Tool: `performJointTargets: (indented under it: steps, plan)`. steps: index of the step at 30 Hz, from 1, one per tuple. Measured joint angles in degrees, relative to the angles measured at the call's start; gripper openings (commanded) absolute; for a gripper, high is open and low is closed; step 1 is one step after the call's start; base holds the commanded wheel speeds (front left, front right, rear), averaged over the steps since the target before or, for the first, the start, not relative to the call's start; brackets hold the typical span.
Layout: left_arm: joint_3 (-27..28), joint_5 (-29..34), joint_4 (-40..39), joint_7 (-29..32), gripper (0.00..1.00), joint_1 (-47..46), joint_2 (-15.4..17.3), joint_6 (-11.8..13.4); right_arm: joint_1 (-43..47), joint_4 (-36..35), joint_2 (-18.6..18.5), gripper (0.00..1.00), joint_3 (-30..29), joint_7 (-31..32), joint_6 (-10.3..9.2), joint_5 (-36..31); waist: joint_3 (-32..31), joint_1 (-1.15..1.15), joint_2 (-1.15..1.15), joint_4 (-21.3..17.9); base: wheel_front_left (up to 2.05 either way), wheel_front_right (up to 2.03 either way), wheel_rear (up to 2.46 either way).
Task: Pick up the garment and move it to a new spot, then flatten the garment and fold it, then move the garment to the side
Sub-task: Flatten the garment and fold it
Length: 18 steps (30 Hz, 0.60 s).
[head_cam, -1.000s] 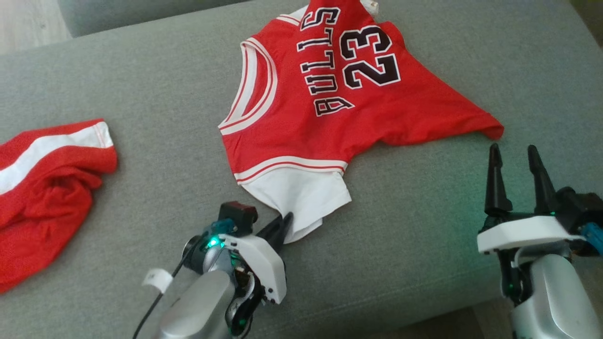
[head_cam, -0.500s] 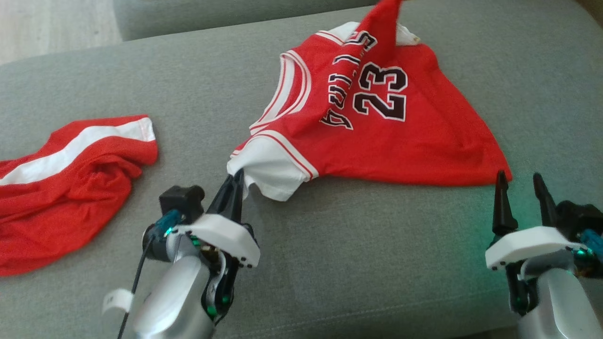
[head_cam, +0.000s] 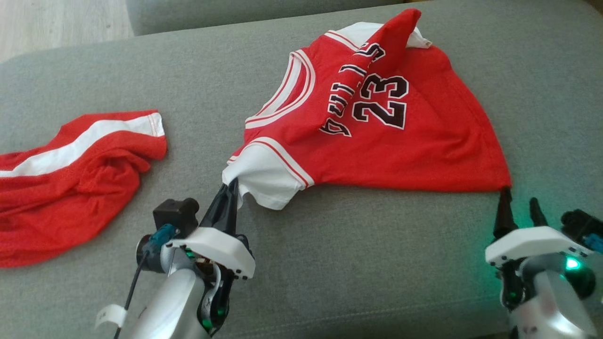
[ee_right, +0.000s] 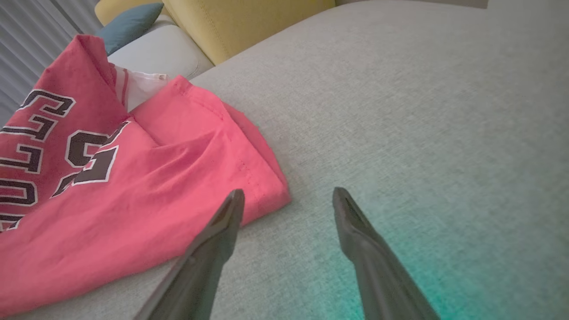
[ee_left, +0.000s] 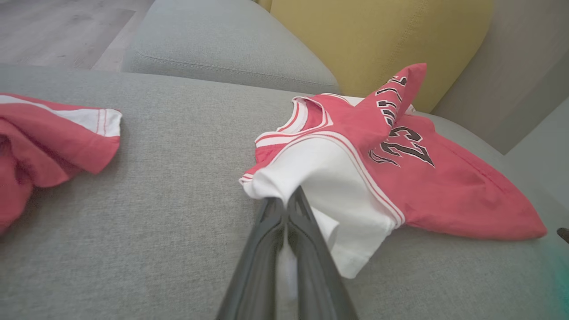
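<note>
LEFT: my left end effector (head_cam: pixel 231 184) pinches the jersey (head_cam: pixel 377 146) sleeve (head_cam: pixel 264 179) | JERSEY: on sofa (head_cam: pixel 377 273), long axis left-to-right | RIGHT: right end effector (head_cam: pixel 518 196) spread, hem corner (head_cam: pixel 500 181) just beside its left tip

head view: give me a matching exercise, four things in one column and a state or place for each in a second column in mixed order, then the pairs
Column one
1. left gripper
2. right gripper
3. Bulls jersey
4. striped red garment

Column two
A. lies crumpled at the left of the grey cushion
B. jaws open, beside a red hem corner
C. jaws shut on the white sleeve
D. shows the number 23, with a ridge of cloth raised across the lettering

Pairs: 1-C, 2-B, 3-D, 4-A
</note>
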Motion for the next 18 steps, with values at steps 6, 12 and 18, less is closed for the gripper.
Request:
performJointTargets:
  steps: [6,12,18]
  plan:
    - [0.26,0.93,0.0,0.0,0.0,0.0,-0.21,-0.69,-4.55,8.75,0.0,1.0,0.59,-2.33,0.0,2.24,0.95,0.0,0.0,0.76,0.0,0.0,0.0]
    - [0.57,1.54,-0.03,0.0,0.0,-0.01,-0.3,-1.26,-8.98,14.67,-0.11,1.0,0.19,-3.57,0.0,2.13,1.99,0.0,0.0,1.23,0.0,0.0,0.0]
    - [1.49,2.01,-0.1,0.0,0.0,-0.01,-0.44,-1.77,-10.91,16.23,-0.16,1.0,-1.54,-3.82,0.0,0.66,2.59,0.0,0.0,1.36,0.0,0.0,0.0]
